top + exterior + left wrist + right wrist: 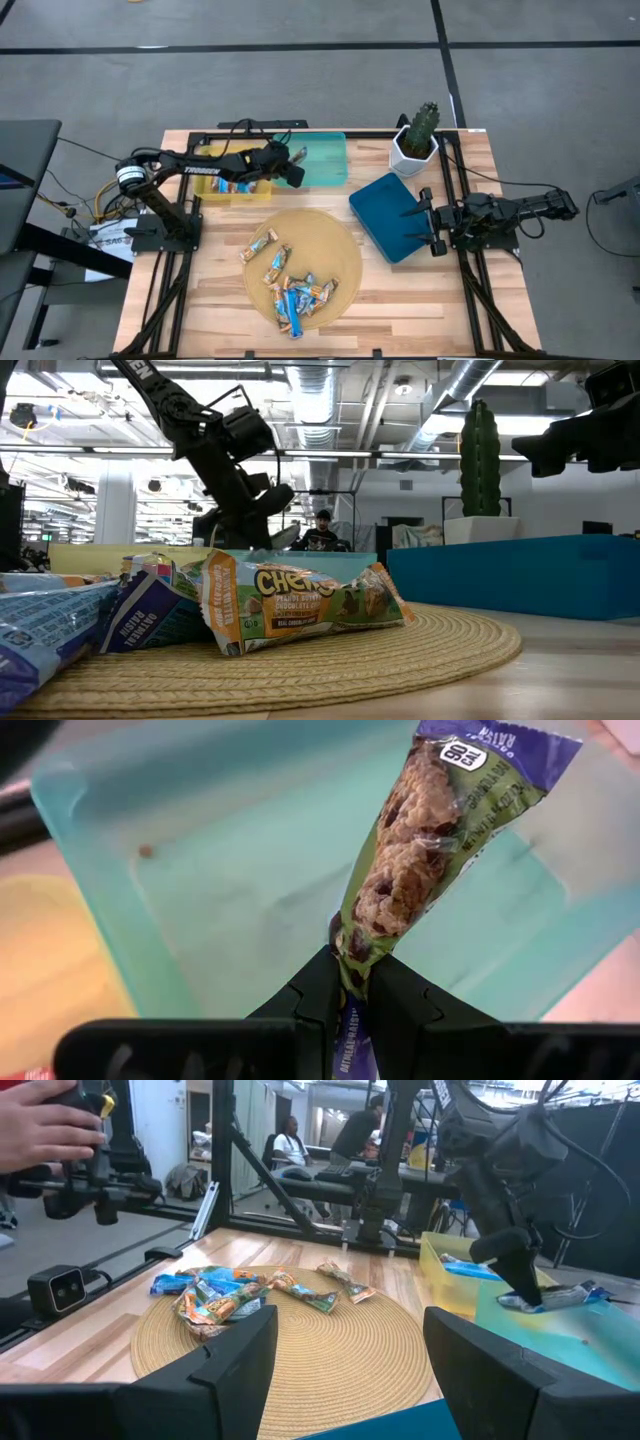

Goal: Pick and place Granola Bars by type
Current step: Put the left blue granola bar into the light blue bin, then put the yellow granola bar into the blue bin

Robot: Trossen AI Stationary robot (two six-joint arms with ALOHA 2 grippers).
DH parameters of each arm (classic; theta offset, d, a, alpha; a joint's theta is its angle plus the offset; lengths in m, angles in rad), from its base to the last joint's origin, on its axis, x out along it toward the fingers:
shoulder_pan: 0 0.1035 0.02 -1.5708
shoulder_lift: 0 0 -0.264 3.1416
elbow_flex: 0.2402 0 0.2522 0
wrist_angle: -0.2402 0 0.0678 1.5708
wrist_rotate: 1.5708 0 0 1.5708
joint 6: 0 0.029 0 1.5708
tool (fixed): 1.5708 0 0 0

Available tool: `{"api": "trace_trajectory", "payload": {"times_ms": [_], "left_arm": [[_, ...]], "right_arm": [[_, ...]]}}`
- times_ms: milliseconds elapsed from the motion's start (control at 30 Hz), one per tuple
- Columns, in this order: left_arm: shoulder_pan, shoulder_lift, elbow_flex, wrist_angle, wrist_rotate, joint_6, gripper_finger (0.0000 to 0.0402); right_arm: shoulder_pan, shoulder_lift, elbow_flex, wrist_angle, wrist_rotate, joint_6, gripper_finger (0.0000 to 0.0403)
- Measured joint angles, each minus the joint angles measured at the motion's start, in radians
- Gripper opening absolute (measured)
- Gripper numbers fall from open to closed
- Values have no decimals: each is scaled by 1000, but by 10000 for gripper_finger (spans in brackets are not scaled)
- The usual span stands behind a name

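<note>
Sitting at the far left of the wooden worktop (pixel 220 300), the yellow tray (pixel 222 172) holds a few wrapped granola bars (pixel 232 185). Just beside it on the right, the teal tray (pixel 325 165) shows a bare floor in the left wrist view. The left pincer (pixel 350 988) hangs over that teal tray, its fingers pinched narrow on the end of a single bar (pixel 420 850), a green and purple wrapper that sticks out past the fingertips and does not touch the tray. The left arm reaches in across the yellow tray from the worktop's left edge.

In front of the trays lies a round woven mat (pixel 340 250) carrying the loose pile of bars (pixel 295 285) in blue, tan and silver wrappers, scattered over its left and near parts.

Right of the mat sits the dark blue tray (pixel 385 205), tilted askew. The right pincer (pixel 432 222) waits over its right edge with fingers partly open, holding nothing. A potted cactus (pixel 418 135) stands behind that tray.

A person's hand (pixel 45 1125) shows beyond the worktop in the right wrist view.
</note>
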State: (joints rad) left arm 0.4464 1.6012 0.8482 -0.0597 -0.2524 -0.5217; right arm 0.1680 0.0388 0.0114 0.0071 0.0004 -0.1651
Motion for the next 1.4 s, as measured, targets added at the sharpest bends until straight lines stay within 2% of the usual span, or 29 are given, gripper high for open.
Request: {"api": "trace_trajectory", "payload": {"times_ms": [267,667,1033,1400], "left_arm": [[17,0,0,-64,6,-54,44],[18,0,0,-74,9,-52,116],[-55,0,0,118,14,210,119],[-194,0,0,326,169,461,119]], "right_arm": [[0,0,0,0,0,0,244],[0,0,0,0,0,0,244],[0,0,0,0,0,0,244],[0,0,0,0,0,0,244]]}}
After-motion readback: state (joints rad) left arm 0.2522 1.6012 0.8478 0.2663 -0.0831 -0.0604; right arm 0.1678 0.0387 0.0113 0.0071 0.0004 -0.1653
